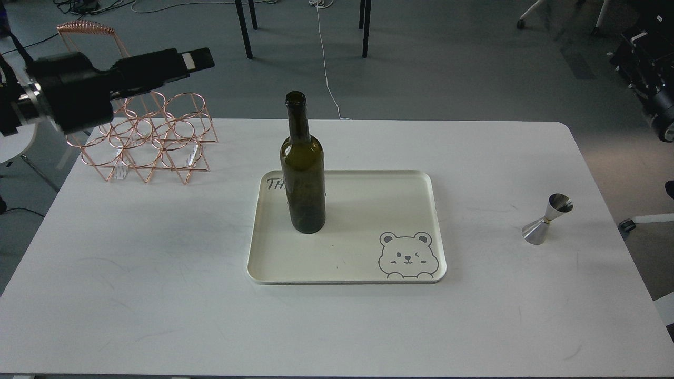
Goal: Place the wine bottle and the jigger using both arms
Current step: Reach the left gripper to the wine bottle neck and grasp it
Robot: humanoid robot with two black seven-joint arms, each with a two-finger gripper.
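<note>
Head view: wine bottle (pixel 303 168) upright on tray (pixel 347 276), jigger (pixel 547 219) well right; left gripper (pixel 197 58) state unclear.

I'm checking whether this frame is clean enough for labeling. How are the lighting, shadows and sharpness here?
Head view: lighting is soft and even, with faint shadows on the white table; the wine bottle and jigger are sharp, the jigger showing small bright glints; the left gripper looks dark and slightly soft, its fingers indistinct; the tray shows no glare.
</note>
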